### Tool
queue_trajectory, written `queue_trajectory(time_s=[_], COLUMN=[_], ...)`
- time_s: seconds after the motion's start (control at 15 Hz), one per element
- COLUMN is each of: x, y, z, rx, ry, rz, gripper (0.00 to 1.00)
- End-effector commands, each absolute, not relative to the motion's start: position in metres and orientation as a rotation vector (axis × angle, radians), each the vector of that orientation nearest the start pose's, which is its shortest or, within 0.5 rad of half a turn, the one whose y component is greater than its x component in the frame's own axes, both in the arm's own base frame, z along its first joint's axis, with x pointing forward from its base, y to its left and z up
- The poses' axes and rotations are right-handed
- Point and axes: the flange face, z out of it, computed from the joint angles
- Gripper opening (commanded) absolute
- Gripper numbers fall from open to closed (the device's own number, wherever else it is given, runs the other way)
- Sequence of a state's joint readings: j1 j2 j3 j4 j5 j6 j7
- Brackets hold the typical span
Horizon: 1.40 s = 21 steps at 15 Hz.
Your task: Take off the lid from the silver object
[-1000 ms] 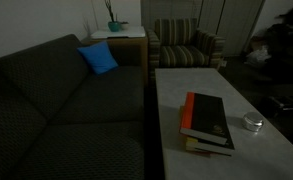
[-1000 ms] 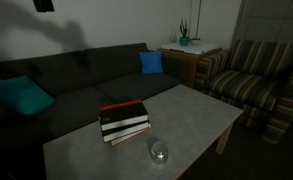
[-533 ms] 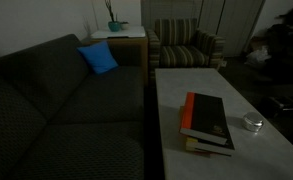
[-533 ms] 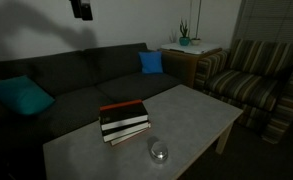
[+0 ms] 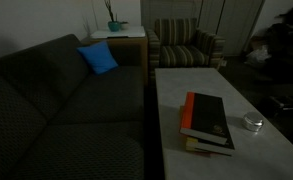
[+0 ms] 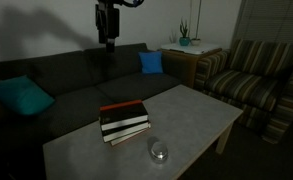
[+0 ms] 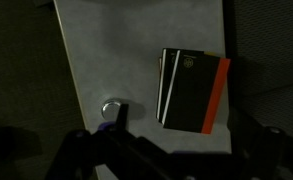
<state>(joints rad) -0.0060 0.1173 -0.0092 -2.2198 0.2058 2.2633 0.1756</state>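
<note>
Gripper (image 6: 108,38) has swung further into view since a second ago, high above the table (image 6: 201,115) | fingers: open | silver object (image 6: 159,151) near table edge, close to the books (image 6: 123,120), not touching | bare tabletop beyond.

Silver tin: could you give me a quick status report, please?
Gripper high up, jaws open. Silver tin untouched, lid seemingly on. Books beside it, not touching.

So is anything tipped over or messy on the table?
Not really. The silver tin sits upright on the table, and nothing is spilled. The stack of books beside it is only a little uneven, with the top book not quite lined up with the ones below.
</note>
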Motion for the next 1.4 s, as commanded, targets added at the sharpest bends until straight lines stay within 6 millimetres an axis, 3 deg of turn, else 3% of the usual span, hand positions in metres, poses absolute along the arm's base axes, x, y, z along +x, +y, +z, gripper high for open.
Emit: queue_trajectory(time_s=[0.0,0.4,0.67,0.93,1.33], x=[0.537,0.544,0.577,0.62,0.65], y=[-0.004,-0.006,-0.022,-0.036,-0.051], z=[0.315,0.315,0.297,0.249,0.158], rx=[-2.945,-2.946,-2.933,-2.924,-2.865], ry=[0.493,0.495,0.511,0.492,0.484], rz=[0.133,0.134,0.214,0.435,0.847], gripper=[1.0,1.0,1.0,1.0,1.0])
